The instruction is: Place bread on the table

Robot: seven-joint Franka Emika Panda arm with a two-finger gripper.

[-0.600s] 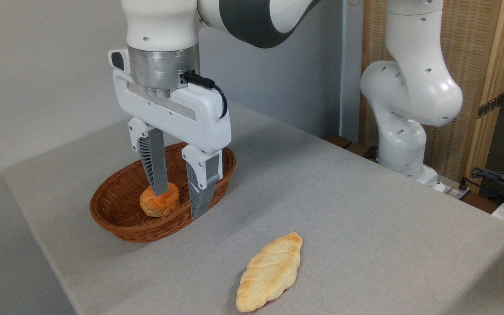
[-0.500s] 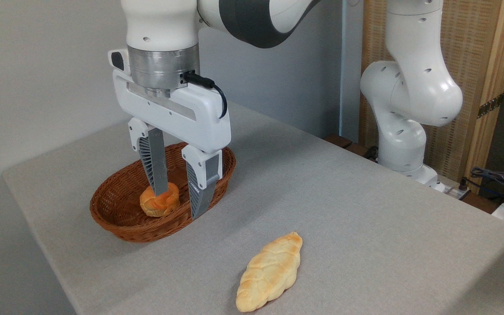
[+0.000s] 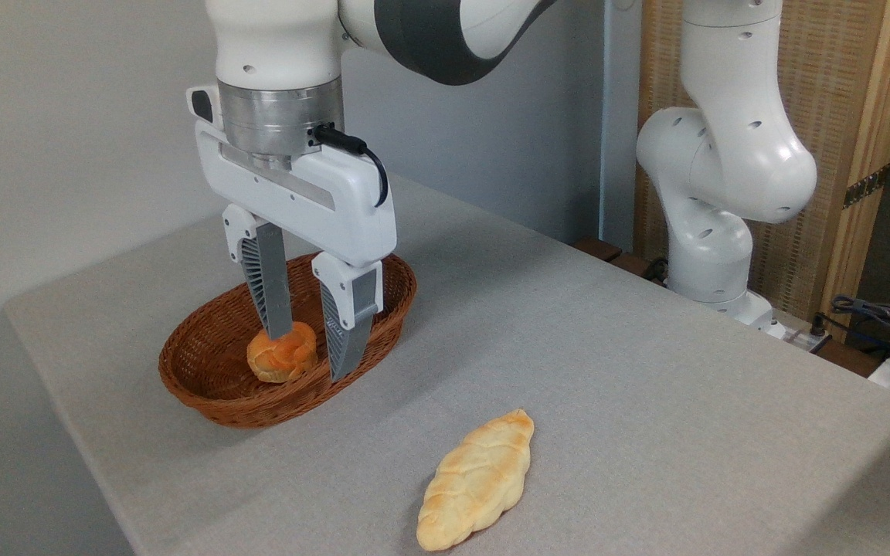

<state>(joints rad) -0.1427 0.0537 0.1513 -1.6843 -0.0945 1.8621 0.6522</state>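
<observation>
Orange-golden bread (image 3: 281,357) sits in basket (image 3: 205,386) on grey table (image 3: 607,371).

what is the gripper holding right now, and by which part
Nothing. The gripper is open, its fingers above the bread, which sits in the basket.

One fixed camera looks down obliquely, close across the table (image 3: 607,347) corner.

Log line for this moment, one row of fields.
phase: reaching for bun | gripper: open, fingers above the bun | bun: in wicker basket, not lifted | braided loaf: on table
</observation>
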